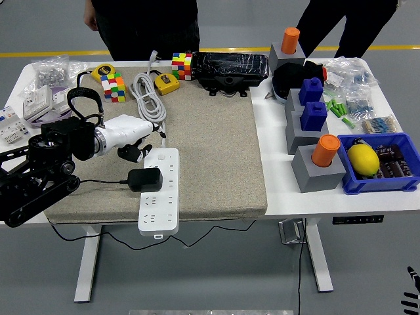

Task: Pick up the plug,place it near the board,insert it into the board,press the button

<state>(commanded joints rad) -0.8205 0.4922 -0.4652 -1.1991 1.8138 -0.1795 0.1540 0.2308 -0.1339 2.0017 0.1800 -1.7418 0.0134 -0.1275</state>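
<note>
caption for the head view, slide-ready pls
Left robot hand reaches down at the far end of the white power strip, black plug already seated in it.
</note>
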